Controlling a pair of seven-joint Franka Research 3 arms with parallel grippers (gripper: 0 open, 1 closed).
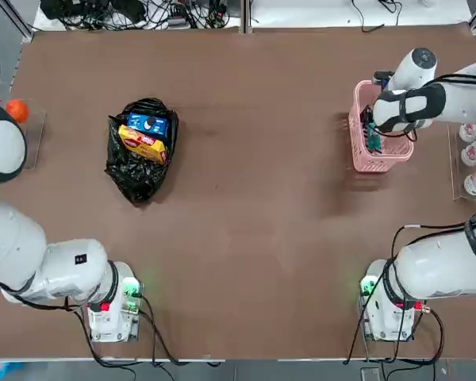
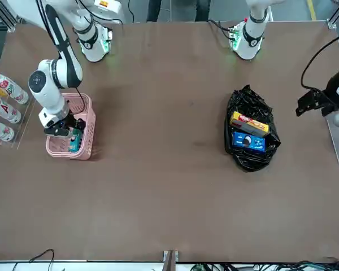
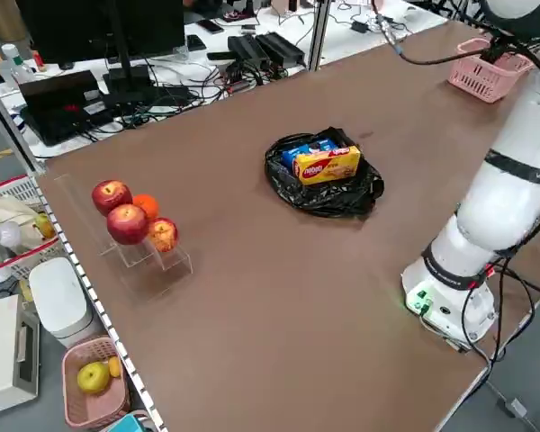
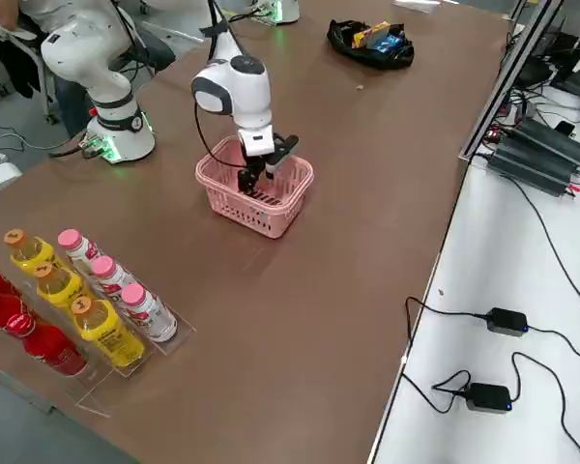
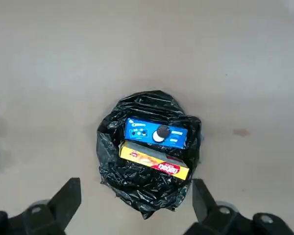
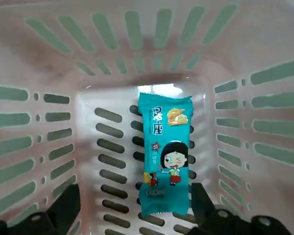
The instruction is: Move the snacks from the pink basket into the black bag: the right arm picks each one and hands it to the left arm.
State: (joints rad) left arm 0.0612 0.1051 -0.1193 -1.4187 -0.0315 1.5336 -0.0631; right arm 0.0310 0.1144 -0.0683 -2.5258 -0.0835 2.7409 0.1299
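The pink basket (image 1: 381, 163) stands at the table's far right, with a slim teal snack (image 6: 165, 154) lying flat on its floor. My right gripper (image 6: 134, 203) is lowered inside the basket, open, one finger on each side of the teal packet's near end. The black bag (image 1: 139, 171) lies left of centre and holds a blue snack (image 1: 148, 124) and a yellow snack (image 1: 143, 144). My left gripper (image 5: 137, 196) hangs open high above the bag, holding nothing.
Drink bottles (image 1: 470, 155) stand on a clear rack just right of the basket. An orange ball (image 1: 17, 109) and apples (image 3: 126, 220) sit on a stand at the left edge. Bare brown table lies between bag and basket.
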